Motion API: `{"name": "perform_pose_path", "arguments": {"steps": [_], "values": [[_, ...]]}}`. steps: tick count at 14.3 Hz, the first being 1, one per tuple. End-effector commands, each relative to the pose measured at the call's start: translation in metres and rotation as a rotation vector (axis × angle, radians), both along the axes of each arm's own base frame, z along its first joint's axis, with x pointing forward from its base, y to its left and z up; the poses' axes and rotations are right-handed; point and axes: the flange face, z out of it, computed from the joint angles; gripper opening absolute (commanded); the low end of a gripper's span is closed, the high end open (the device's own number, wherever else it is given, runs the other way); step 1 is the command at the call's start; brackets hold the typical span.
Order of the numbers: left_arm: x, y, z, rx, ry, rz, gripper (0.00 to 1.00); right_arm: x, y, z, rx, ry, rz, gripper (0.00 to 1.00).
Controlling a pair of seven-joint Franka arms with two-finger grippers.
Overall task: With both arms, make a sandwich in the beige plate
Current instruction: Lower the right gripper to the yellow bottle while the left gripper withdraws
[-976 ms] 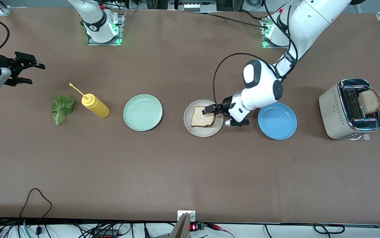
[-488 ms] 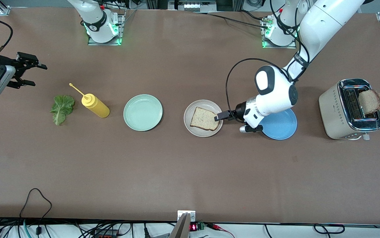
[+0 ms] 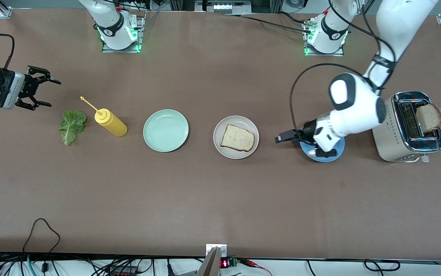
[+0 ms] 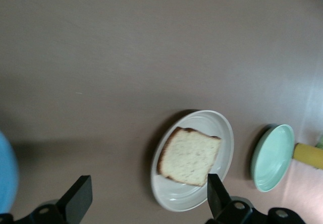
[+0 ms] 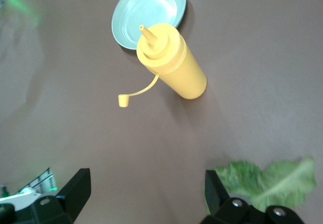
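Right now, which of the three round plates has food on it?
The round pale beige plate, between the mint-green plate and the blue plate: a light-brown toast slice lies on it. Neither of the other two shows food.

Both arms are glossy white shells with black joint rings, and a black cable loops from the forearm of the left arm toward its wrist. Each ends in a black two-finger gripper: the left gripper and the right gripper, the latter on a grey-white wrist block. The white bases carry green lights.
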Motion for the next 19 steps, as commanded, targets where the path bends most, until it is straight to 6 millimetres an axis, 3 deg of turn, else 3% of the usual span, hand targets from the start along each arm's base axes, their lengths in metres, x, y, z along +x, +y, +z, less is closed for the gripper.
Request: {"name": "perform_pose_path", "arguments": {"steps": [1, 5, 7, 10, 13, 17, 19], "values": [[0.016, 0.049, 0.03, 0.066, 0.006, -0.08, 1.0, 0.001, -0.012, -0.044, 0.139, -0.085, 0.034, 1.0], [0.036, 0.093, 0.075, 0.205, 0.018, -0.19, 1.0, 0.002, -0.007, -0.109, 0.31, -0.181, 0.066, 1.0], [0.045, 0.112, 0.107, 0.298, 0.018, -0.236, 1.0, 0.001, -0.003, -0.132, 0.353, -0.216, 0.075, 1.0], [0.048, 0.134, 0.162, 0.416, 0.022, -0.231, 1.0, 0.002, 0.005, -0.157, 0.414, -0.292, 0.11, 1.0], [0.048, 0.141, 0.206, 0.52, -0.023, -0.183, 1.0, 0.007, 0.024, -0.174, 0.473, -0.341, 0.116, 1.0], [0.024, 0.138, 0.277, 0.546, -0.08, -0.142, 1.0, 0.014, 0.054, -0.19, 0.528, -0.356, 0.115, 1.0], [-0.005, 0.15, 0.299, 0.538, 0.005, -0.093, 1.0, 0.018, 0.059, -0.189, 0.526, -0.363, 0.112, 1.0]]}}
